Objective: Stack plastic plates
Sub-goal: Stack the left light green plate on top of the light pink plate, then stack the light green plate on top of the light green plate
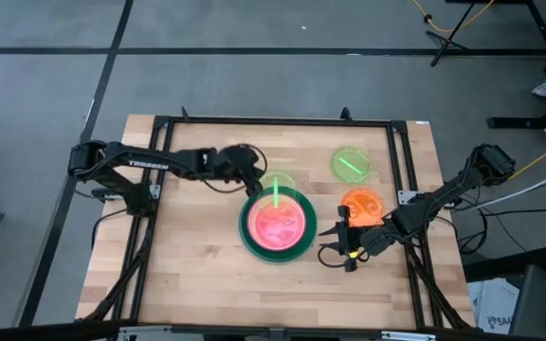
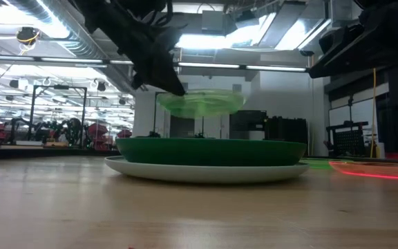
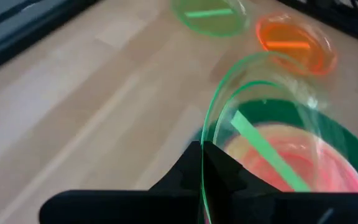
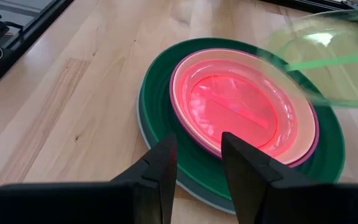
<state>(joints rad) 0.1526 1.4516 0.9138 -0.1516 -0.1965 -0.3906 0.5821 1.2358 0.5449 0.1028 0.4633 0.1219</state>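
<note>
1. Left end effector (image 1: 257, 182) clamped on rim of small translucent lime green round plastic plate (image 1: 278, 186), held above far edge of stack.
2. Stack landmark: large dark green round plastic plate (image 1: 250, 233), translucent red plate (image 1: 278, 224) nested inside.
3. Right end effector (image 1: 341, 242) beside stack, narrowly parted, empty.

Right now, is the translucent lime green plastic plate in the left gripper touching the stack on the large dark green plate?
Apart. The low view shows background between the held lime green plate and the dark green plate below it; the left gripper pinches its rim.
</note>
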